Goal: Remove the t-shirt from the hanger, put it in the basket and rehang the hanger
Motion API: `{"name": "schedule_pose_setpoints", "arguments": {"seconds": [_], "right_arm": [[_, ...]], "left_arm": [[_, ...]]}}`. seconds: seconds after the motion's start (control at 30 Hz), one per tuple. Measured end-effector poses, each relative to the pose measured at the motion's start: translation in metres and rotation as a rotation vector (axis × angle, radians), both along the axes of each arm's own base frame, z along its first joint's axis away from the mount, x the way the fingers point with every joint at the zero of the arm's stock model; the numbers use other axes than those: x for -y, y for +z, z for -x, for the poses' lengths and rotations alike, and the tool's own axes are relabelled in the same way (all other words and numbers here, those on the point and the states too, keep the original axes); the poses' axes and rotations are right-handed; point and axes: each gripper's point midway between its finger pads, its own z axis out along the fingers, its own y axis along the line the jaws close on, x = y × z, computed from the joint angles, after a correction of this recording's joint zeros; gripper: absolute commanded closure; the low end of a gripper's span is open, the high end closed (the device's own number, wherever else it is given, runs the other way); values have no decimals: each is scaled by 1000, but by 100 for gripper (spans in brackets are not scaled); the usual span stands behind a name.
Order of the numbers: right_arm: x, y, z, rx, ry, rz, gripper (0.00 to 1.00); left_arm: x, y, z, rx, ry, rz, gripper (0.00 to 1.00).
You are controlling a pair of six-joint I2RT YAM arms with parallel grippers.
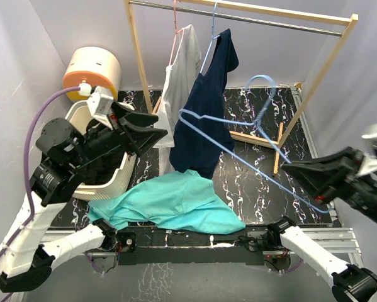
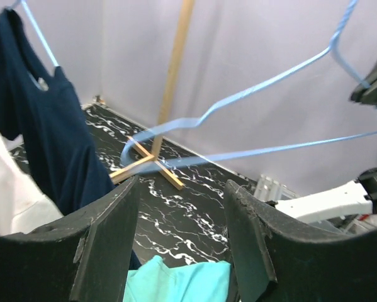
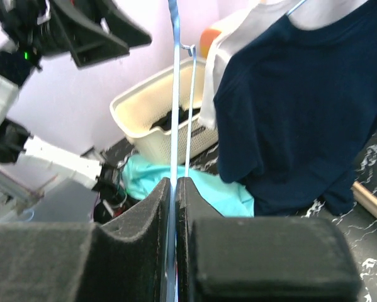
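A teal t-shirt (image 1: 169,204) lies crumpled on the black marbled table near the front edge, free of any hanger; it also shows in the wrist views (image 2: 175,280) (image 3: 207,189). A bare light-blue wire hanger (image 1: 264,77) (image 2: 257,151) hangs in the air over the table's right half. My right gripper (image 1: 289,168) (image 3: 175,182) is shut on the hanger's wire (image 3: 175,94). My left gripper (image 1: 158,126) (image 2: 182,182) hovers open above the teal shirt, with nothing between its fingers.
A wooden rack (image 1: 138,56) at the back carries a navy t-shirt (image 1: 207,113) and a white garment (image 1: 179,75), each on its own hanger. A cream laundry basket (image 1: 112,179) stands at the left, with an orange-and-cream cylinder (image 1: 94,69) behind it.
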Motion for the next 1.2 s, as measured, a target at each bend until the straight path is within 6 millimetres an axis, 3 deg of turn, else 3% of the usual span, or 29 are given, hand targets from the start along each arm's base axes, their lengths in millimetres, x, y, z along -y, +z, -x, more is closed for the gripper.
{"name": "schedule_pose_setpoints", "arguments": {"seconds": [0.1, 0.2, 0.3, 0.5, 0.63, 0.73, 1.07, 1.2], "right_arm": [[22, 20, 12, 53, -96, -61, 92], [42, 25, 5, 57, -225, -101, 92], [58, 17, -18, 29, -361, -103, 92], [72, -23, -87, -65, -614, -36, 92], [77, -33, -121, -68, -729, -30, 92], [82, -33, -143, -41, -815, -46, 92], [92, -3, -177, 81, -953, -115, 92], [88, -5, -203, 86, -1001, -83, 92]], "left_arm": [[-14, -1, 2, 18, 61, 18, 47], [-20, -14, -2, 5, 103, 10, 47], [-20, -40, -10, -44, 134, -29, 48], [-23, -81, -21, -128, 189, -115, 49], [-30, -94, -21, -147, 219, -151, 50], [-37, -100, -20, -149, 243, -174, 50], [-49, -134, -19, -185, 283, -247, 51], [-49, -139, -18, -197, 284, -259, 52]]}}
